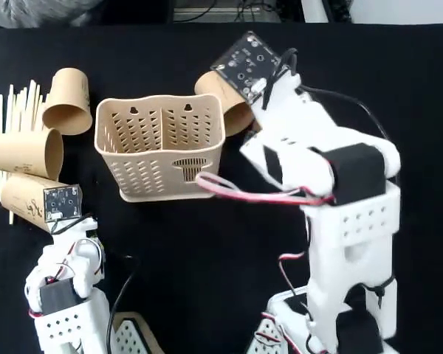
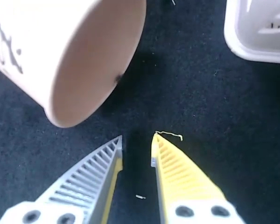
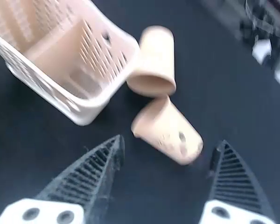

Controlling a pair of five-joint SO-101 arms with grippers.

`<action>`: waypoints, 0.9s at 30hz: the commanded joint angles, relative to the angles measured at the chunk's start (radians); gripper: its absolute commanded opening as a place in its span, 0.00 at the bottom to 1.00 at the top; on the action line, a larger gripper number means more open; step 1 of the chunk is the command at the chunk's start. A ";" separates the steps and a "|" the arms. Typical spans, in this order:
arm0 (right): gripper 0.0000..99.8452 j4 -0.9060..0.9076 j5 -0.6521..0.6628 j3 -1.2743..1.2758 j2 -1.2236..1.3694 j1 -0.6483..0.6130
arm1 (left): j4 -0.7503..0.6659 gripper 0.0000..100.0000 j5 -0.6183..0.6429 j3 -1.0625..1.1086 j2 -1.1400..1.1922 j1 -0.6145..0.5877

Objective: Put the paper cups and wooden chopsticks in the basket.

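1. The left hand [image 2: 137,140] sits low over the black tabletop [image 2: 200,93]. Its two pointy fingers are a little apart and hold nothing. A big cup [image 2: 70,56] lies on its side just ahead.
2. The right hand [image 3: 169,143] is spread wide and holds nothing. A spotted cup [image 3: 168,135] lies on its side, showing between the fingers. A plain cup [image 3: 153,63] lies just past it, right beside the basket [image 3: 86,114].
3. Farther off, the wooden chopsticks [image 1: 22,103] lie in a bunch by more cups.
4. I think the cups could roll away if bumped, because they are round and light. A hard squeeze could squash the thin paper. The chopsticks are skinny and lie flat, so they may slip out.
5. The basket looks like stiff plastic with slots. The cups are smooth paper, wide at one end.
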 commanded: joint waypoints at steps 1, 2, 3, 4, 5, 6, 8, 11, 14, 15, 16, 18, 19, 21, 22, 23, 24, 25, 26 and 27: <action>0.30 -0.147 0.049 0.202 -0.045 0.098 | 0.003 0.11 -0.006 0.019 -0.006 0.001; 0.30 -0.196 0.051 0.275 -0.047 0.112 | 0.003 0.11 -0.006 0.019 -0.006 0.001; 0.30 -0.252 0.048 0.344 -0.048 0.120 | 0.003 0.11 -0.006 0.019 -0.006 0.001; 0.30 -0.316 0.028 0.421 -0.051 0.124 | 0.003 0.11 -0.006 0.019 -0.006 0.001; 0.30 -0.404 -0.031 0.496 -0.054 0.146 | 0.003 0.11 -0.006 0.019 -0.006 0.001; 0.30 -0.511 -0.075 0.572 -0.054 0.175 | 0.003 0.11 -0.006 0.019 -0.006 0.001; 0.30 -0.700 -0.068 0.707 -0.047 0.192 | 0.003 0.11 -0.006 0.019 -0.006 0.001; 0.30 -0.861 -0.061 0.860 -0.047 0.187 | 0.003 0.11 -0.006 0.019 -0.006 0.001; 0.30 -0.971 -0.058 0.946 -0.045 0.187 | 0.003 0.11 -0.006 0.019 -0.006 0.001; 0.30 -1.017 -0.060 0.974 -0.045 0.186 | 0.003 0.11 -0.006 0.019 -0.006 0.001; 0.30 -1.056 -0.064 1.001 -0.045 0.181 | 0.003 0.11 -0.006 0.019 -0.006 0.001; 0.30 -1.119 -0.064 1.047 -0.045 0.155 | 0.003 0.11 -0.006 0.019 -0.006 0.001; 0.30 -1.148 -0.064 1.063 -0.039 0.149 | 0.003 0.11 -0.006 0.019 -0.006 0.001; 0.30 -1.232 -0.057 1.070 -0.005 0.163 | 0.003 0.11 -0.006 0.019 -0.006 0.001; 0.30 -1.266 -0.055 1.070 0.022 0.175 | 0.003 0.11 -0.006 0.019 -0.006 0.001; 0.30 -1.270 -0.054 1.067 0.047 0.180 | 0.003 0.11 -0.006 0.019 -0.006 0.001; 0.30 -1.270 -0.054 1.056 0.071 0.180 | 0.003 0.11 -0.006 0.019 -0.006 0.001; 0.30 -1.270 -0.054 1.046 0.094 0.173 | 0.003 0.11 -0.006 0.019 -0.006 0.001; 0.30 -1.270 -0.054 1.036 0.111 0.169 | 0.003 0.11 -0.006 0.019 -0.006 0.001; 0.30 -1.270 -0.054 1.027 0.127 0.169 | 0.003 0.11 -0.006 0.019 -0.006 0.001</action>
